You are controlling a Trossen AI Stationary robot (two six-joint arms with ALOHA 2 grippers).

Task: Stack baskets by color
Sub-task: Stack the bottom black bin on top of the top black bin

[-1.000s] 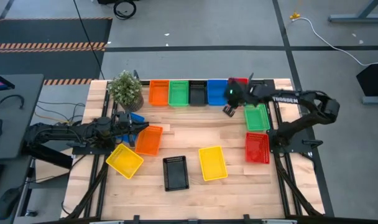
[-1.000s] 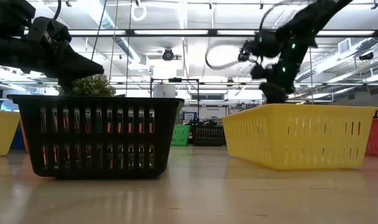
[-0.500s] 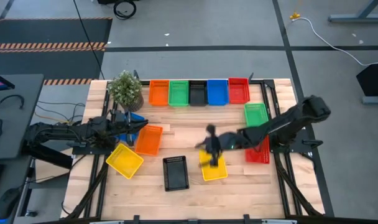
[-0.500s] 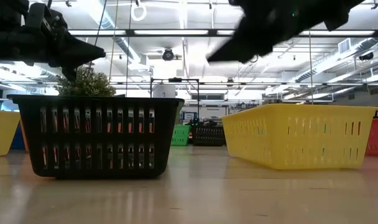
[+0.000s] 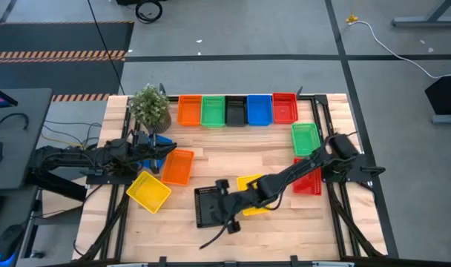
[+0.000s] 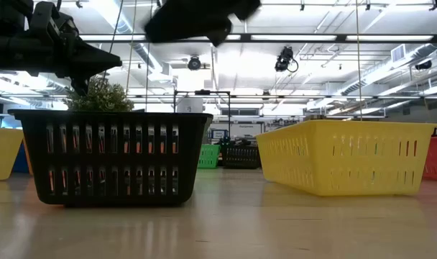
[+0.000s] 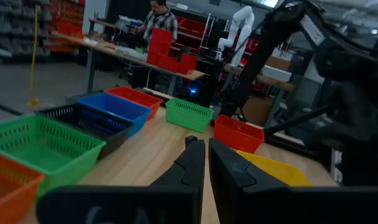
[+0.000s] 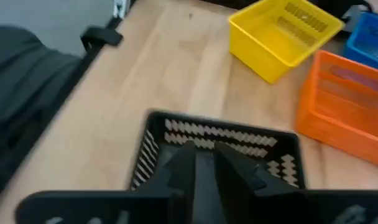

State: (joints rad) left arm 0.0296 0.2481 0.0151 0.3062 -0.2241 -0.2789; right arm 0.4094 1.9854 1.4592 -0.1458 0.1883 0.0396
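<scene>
The right gripper (image 5: 224, 208) has swept a long way: a second ago it hung over the back row by the red basket, half a second ago it was above the near yellow basket (image 5: 252, 194), and now the right arm stretches low across the desk (image 5: 211, 159) with its fingers over the black basket (image 5: 209, 206) at the front. In the right wrist view those fingers (image 8: 183, 167) stand a narrow gap apart just above that basket's far rim, gripping nothing; whether they touch the rim cannot be told. The left gripper (image 5: 160, 150) has risen slightly, beside the potted plant (image 5: 150, 105) and over the loose blue basket (image 5: 162, 141), with its fingers (image 7: 192, 163) nearly together and nothing between them. No basket has shifted: orange (image 5: 189, 110), green (image 5: 213, 110), black (image 5: 235, 112), blue (image 5: 259, 109) and red (image 5: 284, 107) sit side by side along the back edge; a second green basket (image 5: 305, 138) and a second red one (image 5: 307, 178) lie on the right side, the arm crossing the red one; a second orange basket (image 5: 177, 166) and a second yellow one (image 5: 148, 190) lie on the left.
</scene>
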